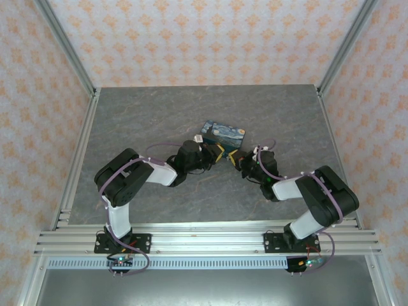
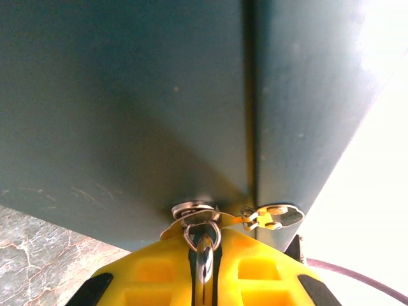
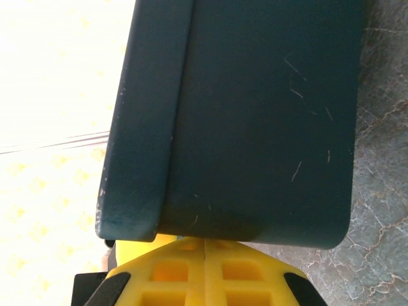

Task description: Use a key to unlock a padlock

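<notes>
Where your two arms meet near the middle of the grey bench (image 1: 146,115), the starry-night padlock (image 1: 224,134) lies with its painted face up. Your left end effector (image 2: 204,245) is clenched on the key (image 2: 204,261), whose tip sits at the round metal keyhole (image 2: 194,208) in the padlock's dark teal side. Your right end effector (image 3: 205,248) is closed, fingers together, touching the padlock's teal wall.

No readable text, padlock (image 1: 224,135) top shows only painted swirls
</notes>
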Available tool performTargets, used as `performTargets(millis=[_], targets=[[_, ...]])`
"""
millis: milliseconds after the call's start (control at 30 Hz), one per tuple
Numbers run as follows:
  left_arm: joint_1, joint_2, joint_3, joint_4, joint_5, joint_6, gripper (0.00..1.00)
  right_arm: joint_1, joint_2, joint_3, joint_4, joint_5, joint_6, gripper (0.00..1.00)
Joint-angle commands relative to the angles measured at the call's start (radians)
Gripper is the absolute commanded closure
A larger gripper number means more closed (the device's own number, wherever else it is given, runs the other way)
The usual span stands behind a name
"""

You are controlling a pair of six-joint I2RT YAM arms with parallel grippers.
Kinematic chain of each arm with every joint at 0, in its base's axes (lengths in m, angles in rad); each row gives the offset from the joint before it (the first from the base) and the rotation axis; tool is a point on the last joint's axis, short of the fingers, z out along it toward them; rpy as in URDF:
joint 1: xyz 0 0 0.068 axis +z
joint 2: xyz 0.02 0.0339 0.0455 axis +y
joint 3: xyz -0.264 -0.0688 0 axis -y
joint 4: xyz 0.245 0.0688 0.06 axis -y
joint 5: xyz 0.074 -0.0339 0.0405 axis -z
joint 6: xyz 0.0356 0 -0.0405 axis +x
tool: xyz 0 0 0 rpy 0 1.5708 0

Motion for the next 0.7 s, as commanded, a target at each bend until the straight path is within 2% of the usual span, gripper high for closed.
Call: performTargets(millis=[0,233,667], targets=[[-0.061,0.0,0.004,0.153,0.099,-0.056,1.0,0.011,0.027,0.032,0.063,0.033,0.01,1.0],[-0.078,-0.003,0.018,0.195,0.099,-0.111,1.0,0.018,0.052,0.04,0.064,0.057,0.006,1.0],[-0.089,-0.037,0.022,0.056,0.099,-0.026,1.0,0.021,0.067,0.096,0.081,0.052,0.025,1.0]])
